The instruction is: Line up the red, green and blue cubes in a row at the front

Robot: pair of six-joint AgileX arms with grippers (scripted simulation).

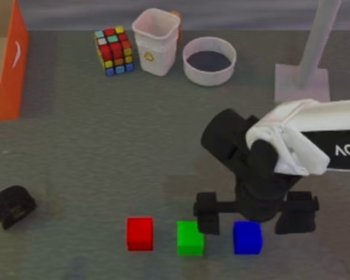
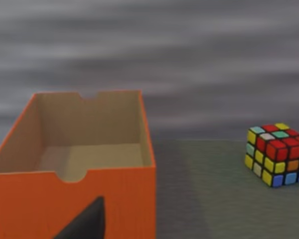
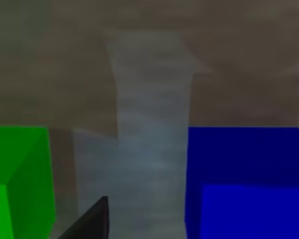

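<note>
The red cube (image 1: pixel 139 233), green cube (image 1: pixel 190 237) and blue cube (image 1: pixel 247 237) stand in a row along the table's front edge, with small gaps between them. My right gripper (image 1: pixel 252 214) hovers just behind the blue cube, open wide, and holds nothing. One finger is behind the green cube, the other past the blue cube's right side. The right wrist view has the green cube (image 3: pixel 17 184) and blue cube (image 3: pixel 249 184) close up, with one dark fingertip (image 3: pixel 92 221) over the bare table between them. My left gripper (image 1: pixel 13 207) is parked, open, at the table's left edge.
At the back stand an orange cardboard box (image 1: pixel 11 64) (image 2: pixel 74 199), a multicoloured puzzle cube (image 1: pixel 113 50) (image 2: pixel 278 154), a white bin (image 1: pixel 156 41), a white bowl (image 1: pixel 209 60) and a grey post on a base (image 1: pixel 303 79).
</note>
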